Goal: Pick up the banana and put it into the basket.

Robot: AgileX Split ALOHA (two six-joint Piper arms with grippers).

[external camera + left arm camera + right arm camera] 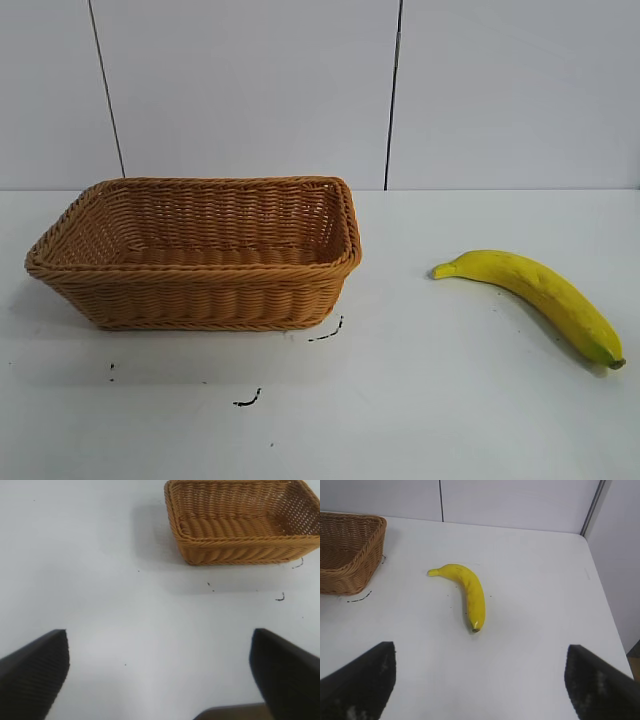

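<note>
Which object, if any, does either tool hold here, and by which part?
Nothing is held. Both the left tool and the right tool are open above bare table; the long curved yellow banana lies untouched beside the tan woven wicker basket.

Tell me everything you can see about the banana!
The banana is long, curved and bright yellow, with a short stem at the end nearer the basket and a dark greenish tip at the other. It looks smooth and unpeeled. It lies flat on the white table, well apart from the basket, and nothing else touches it.
</note>
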